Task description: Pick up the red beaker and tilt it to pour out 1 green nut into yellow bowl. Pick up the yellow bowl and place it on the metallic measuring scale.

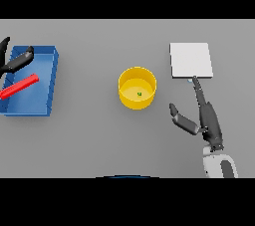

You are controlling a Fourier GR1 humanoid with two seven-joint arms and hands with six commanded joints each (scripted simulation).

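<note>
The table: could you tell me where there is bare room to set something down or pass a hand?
Bare grey table lies between the blue bin and yellow bowl, and along the near edge. It is tighter between the bowl and the scale, where the right hand reaches.

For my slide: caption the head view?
Green nut in yellow bowl; right hand open near scale.
</note>
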